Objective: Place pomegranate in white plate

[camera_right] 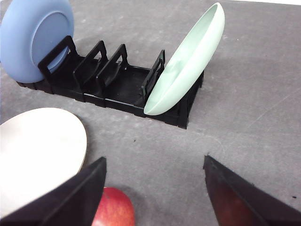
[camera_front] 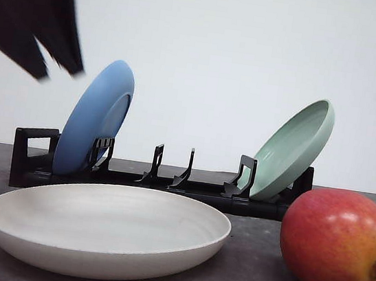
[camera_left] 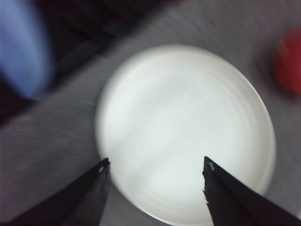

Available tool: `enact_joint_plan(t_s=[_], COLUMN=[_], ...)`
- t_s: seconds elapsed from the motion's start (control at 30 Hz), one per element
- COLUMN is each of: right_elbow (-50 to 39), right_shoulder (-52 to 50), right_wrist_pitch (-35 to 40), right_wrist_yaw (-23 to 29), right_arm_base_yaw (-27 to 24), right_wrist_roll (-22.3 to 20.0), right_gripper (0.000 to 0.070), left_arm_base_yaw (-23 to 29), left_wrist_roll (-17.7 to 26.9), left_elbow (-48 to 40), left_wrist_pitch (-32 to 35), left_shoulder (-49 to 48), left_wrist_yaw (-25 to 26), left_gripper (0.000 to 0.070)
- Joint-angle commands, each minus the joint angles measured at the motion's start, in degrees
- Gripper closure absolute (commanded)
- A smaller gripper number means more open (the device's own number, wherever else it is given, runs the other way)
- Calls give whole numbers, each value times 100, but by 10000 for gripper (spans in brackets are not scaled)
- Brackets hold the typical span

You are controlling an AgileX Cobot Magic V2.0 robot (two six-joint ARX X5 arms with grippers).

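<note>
The pomegranate [camera_front: 337, 242] rests on the dark table at the right front, red shading to yellow, its brown crown pointing right. Left of it lies the white plate [camera_front: 104, 226], wide, shallow and bare. In the left wrist view, blurred by motion, my left gripper [camera_left: 155, 165] hangs open above the white plate [camera_left: 183, 127], and the pomegranate [camera_left: 288, 63] is a red blur beyond it. My right gripper [camera_right: 154, 162] is open high over the table; the pomegranate [camera_right: 113, 209] lies beside its left finger [camera_right: 77, 193], with the white plate [camera_right: 40, 150] further left.
A black dish rack [camera_front: 162, 177] stands behind the plate, holding a blue plate [camera_front: 94, 118] at its left end and a pale green plate [camera_front: 294, 147] at its right end. A dark blurred part of the left arm [camera_front: 32, 9] hangs at upper left.
</note>
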Motion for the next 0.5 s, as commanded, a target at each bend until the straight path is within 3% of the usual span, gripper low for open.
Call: enact_joint_plan(t_s=[0.0,0.27,0.47], right_elbow=[74,74,74], right_shoulder=[17,17,18], right_wrist_pitch=[56,45,-56], right_wrist_yaw=[14,8,-3], right_arm_base_yaw=[24,24,24], right_wrist_roll=[-37,-11,-11], right_gripper=[282,282,282], left_arm_base_yaw=[423,2177,2893], left_wrist_roll=[-80,-34,-197], left_elbow=[94,-37,-550], left_wrist_pitch=[90,130,390], left_shoulder=[-152,-953,-1778], left_wrist_yaw=[191,813,850], left_gripper=[329,338,340])
